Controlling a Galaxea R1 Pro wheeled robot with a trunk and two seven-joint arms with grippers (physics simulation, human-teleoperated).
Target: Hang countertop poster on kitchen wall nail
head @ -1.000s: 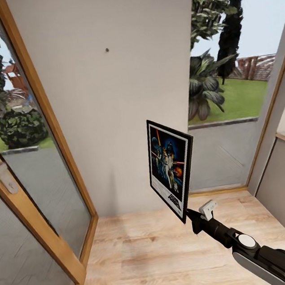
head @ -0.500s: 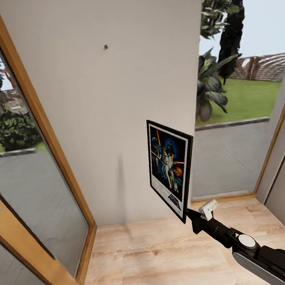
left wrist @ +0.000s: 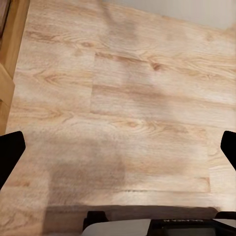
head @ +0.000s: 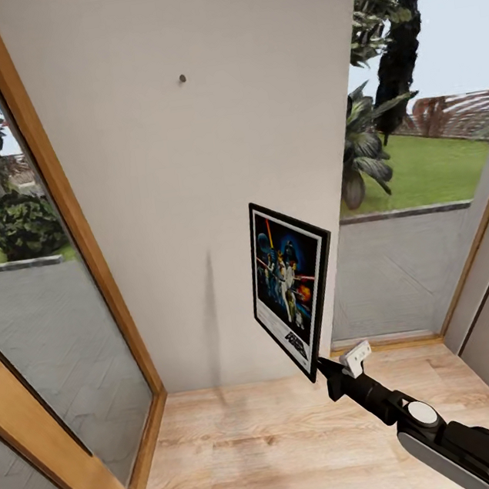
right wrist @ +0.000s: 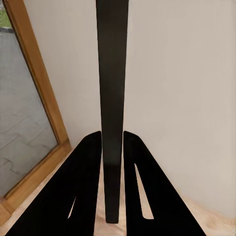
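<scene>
Head faces wall (head: 192,205); left wrist faces floor (left wrist: 123,98).

Poster (right wrist: 112,98) seen edge-on, picture face hidden; left pincer (left wrist: 118,147) fingertips cut by frame edges.

Framed poster (head: 291,286) upright, below nail (head: 182,77)
</scene>
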